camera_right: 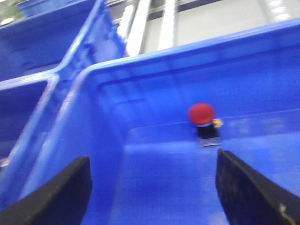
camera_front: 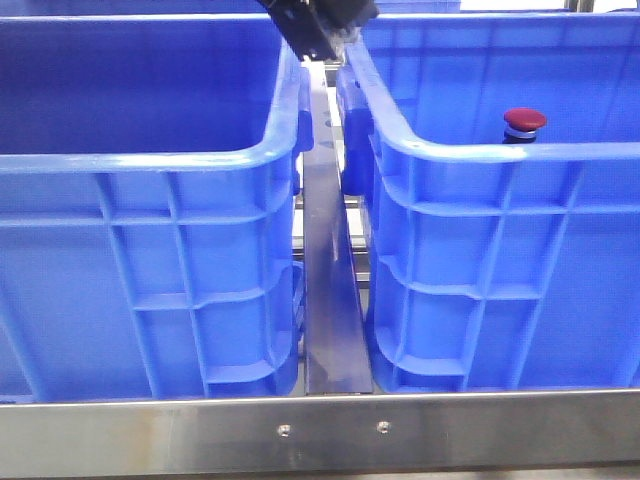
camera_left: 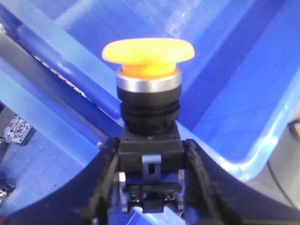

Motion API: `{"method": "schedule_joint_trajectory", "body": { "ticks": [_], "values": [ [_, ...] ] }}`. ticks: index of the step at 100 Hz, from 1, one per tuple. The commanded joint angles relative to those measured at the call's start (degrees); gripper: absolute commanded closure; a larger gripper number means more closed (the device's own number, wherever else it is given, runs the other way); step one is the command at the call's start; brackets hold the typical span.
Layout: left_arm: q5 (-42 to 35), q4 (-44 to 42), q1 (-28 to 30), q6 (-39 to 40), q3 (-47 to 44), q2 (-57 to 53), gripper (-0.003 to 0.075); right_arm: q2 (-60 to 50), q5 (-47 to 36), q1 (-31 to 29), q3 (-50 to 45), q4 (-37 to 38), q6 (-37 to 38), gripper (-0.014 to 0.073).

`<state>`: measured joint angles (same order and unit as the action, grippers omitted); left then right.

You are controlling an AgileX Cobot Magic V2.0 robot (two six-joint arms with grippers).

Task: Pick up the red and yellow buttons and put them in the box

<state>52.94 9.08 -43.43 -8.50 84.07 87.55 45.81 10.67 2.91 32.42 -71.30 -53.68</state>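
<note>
Near rail: a steel frame bar (camera_front: pixel 320 430) runs across the bottom of the front view, two screw heads in it.

Crates: two blue crates stand side by side behind it, the left crate (camera_front: pixel 150 160) and the right crate (camera_front: pixel 520 152), with a metal strip (camera_front: pixel 328 300) in the gap between them.

My left gripper (camera_left: pixel 150 187): clenched on the yellow button (camera_left: pixel 149 51). My fingers (camera_left: pixel 104 187) press the square black base from both sides, cap upward, silver collar just above the grip. In the front view this arm shows only as a dark shape (camera_front: pixel 320 25) at top centre, over the gap between the crate rims.

My right gripper (camera_right: pixel 152 190): spread wide, nothing between the fingers (camera_right: pixel 61 190), looking into the right crate.

Red button (camera_right: pixel 202 114): upright on the right crate's floor by the far wall, right of centre in the right wrist view; in the front view its cap (camera_front: pixel 524 120) peeps over the near rim.

Handling, my judgement: both buttons look light, rigid, hard plastic and metal. The domed cap is smooth and likely slippery, so I would take the red one low, across the flat faces of its square base.

Which crate is the goal: I cannot tell.
</note>
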Motion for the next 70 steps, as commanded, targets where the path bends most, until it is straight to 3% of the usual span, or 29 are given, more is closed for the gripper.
{"method": "schedule_joint_trajectory", "body": {
  "ticks": [1, 35, 70],
  "values": [
    [-1.6, 1.2, -0.4, -0.8, 1.6, -2.6, 0.0741, 1.2, 4.0, 0.0, 4.2, -0.4, -0.1, 0.0025],
    [-1.3, 1.2, -0.4, -0.8, 1.6, -2.6, 0.0741, 12.5, 24.9, 0.0, 15.7, -5.1, 8.7, 0.0024],
    [-1.3, 1.2, -0.4, -0.8, 1.6, -2.6, 0.0741, 25.3, 41.5, 0.0, 21.0, -17.0, 12.1, 0.0023]
  ]
}}
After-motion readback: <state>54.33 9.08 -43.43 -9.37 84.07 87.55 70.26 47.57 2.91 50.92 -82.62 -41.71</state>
